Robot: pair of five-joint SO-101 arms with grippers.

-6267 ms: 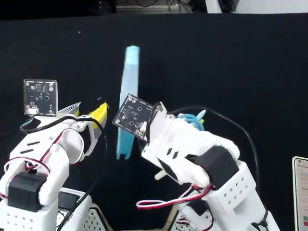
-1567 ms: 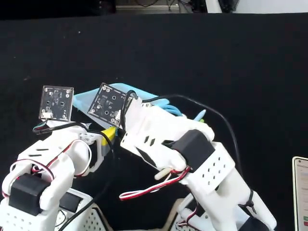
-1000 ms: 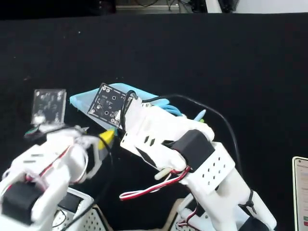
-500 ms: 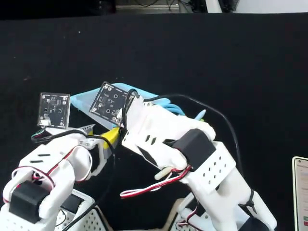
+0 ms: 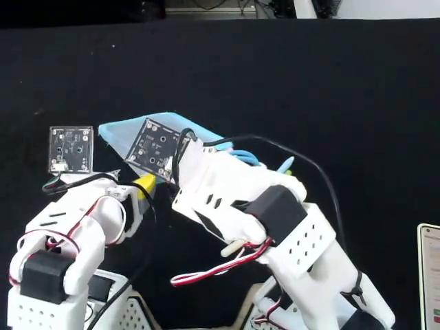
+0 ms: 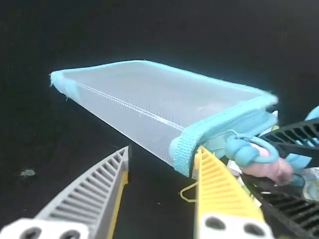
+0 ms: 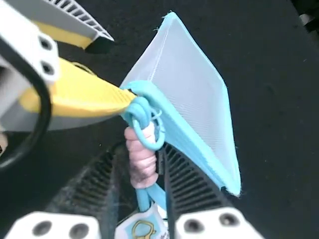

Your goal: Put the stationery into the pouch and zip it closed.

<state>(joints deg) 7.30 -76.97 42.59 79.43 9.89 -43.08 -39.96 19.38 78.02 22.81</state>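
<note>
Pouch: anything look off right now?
Yes. The mesh pouch sits tilted, held by the right gripper only at the pink charm on its cord, with the open left gripper's yellow finger against its corner.

Black cloth [image 5: 344, 89] spread across the whole table. At the right edge, toward the front, a white phone screen with red and green marks. Beyond the far edge, dark cables [image 5: 227, 5] beside a white surface [image 5: 357, 8].
</note>
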